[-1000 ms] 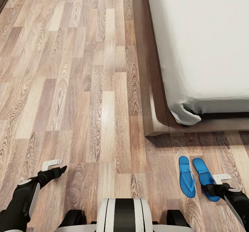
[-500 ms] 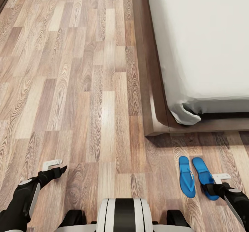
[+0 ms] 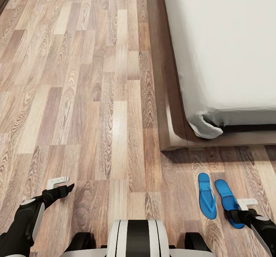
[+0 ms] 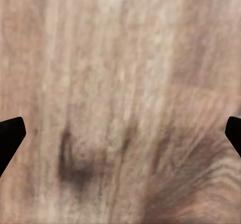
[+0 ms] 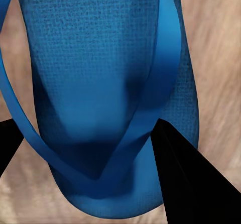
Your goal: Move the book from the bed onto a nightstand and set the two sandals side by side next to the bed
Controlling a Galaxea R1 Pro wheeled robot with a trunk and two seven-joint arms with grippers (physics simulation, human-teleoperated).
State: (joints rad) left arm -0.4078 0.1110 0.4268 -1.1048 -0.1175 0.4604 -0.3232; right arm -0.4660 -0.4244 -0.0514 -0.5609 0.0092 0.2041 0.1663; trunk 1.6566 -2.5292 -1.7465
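Sandals, both bright blue, lie side by side on the wood floor (image 3: pixel 96 107) just past the foot corner of the bed (image 3: pixel 168 96). The sandal nearer to that corner (image 3: pixel 207 195) lies free. Your right gripper (image 3: pixel 242 212) is down on the other sandal (image 3: pixel 227 197), one dark finger (image 5: pixel 186 179) against its strap and rear edge; whether it has actually clamped you cannot tell. Your left gripper (image 3: pixel 61 186) hovers over bare floor well apart from the bed, fingers spread wide and holding nothing, as your left wrist view confirms.
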